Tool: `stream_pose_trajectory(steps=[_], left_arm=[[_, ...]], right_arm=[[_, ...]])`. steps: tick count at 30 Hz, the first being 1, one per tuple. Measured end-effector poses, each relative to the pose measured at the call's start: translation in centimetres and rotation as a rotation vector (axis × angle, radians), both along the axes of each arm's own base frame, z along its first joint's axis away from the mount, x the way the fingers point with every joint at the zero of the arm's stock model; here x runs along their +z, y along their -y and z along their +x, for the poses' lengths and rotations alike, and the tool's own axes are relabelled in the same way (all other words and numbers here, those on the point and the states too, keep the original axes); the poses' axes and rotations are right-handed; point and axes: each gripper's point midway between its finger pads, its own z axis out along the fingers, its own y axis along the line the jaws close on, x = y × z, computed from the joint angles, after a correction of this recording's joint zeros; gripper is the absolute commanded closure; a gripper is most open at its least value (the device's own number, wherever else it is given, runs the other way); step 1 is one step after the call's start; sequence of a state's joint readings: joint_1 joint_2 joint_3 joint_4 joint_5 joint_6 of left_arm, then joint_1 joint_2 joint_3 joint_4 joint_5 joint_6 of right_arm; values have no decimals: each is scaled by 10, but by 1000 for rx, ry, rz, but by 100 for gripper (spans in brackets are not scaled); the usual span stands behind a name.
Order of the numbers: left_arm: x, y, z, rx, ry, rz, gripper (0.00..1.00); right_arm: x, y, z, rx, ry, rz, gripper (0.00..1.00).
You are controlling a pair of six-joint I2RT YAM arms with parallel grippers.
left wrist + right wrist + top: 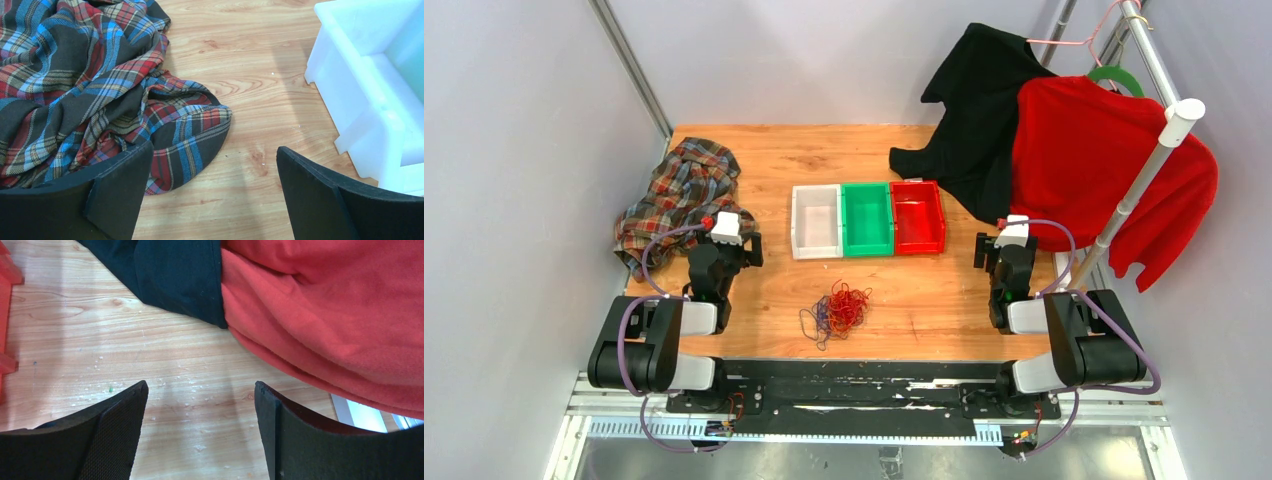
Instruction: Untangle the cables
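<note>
the tangled cables (839, 308) lie near on the wooden table (924, 290). the left gripper (214, 170) and right gripper (201, 405) are wide open, empty.

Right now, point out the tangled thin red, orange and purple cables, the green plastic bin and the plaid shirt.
cables (845, 306): top external view, red core.
green bin (867, 216): top external view, floor.
plaid shirt (75, 85): left wrist view, central fold.

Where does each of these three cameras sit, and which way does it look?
Top: above and behind, looking down at the table, cables and bins; left arm and right arm show.
Left wrist: on the left arm, facing the plaid shirt and white bin; left gripper open.
Right wrist: on the right arm, facing the red sweater and black garment; right gripper open.
Shared: top and left wrist both show the shirt.
</note>
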State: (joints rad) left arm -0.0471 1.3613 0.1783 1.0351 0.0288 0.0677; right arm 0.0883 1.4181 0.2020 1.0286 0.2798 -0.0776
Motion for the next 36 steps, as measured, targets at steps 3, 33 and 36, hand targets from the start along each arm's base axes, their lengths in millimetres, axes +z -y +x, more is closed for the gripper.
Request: stream_pose_trajectory(steps=[3, 33, 36], left_arm=[[0, 0, 0, 0, 0, 0, 2], [103, 75, -21, -467, -232, 34, 2], [92, 106, -47, -595, -324, 24, 2]], right_arm=[[0, 0, 0, 0, 0, 0, 22], [119, -49, 14, 107, 38, 341, 22], [134, -74, 4, 180, 60, 522, 22]])
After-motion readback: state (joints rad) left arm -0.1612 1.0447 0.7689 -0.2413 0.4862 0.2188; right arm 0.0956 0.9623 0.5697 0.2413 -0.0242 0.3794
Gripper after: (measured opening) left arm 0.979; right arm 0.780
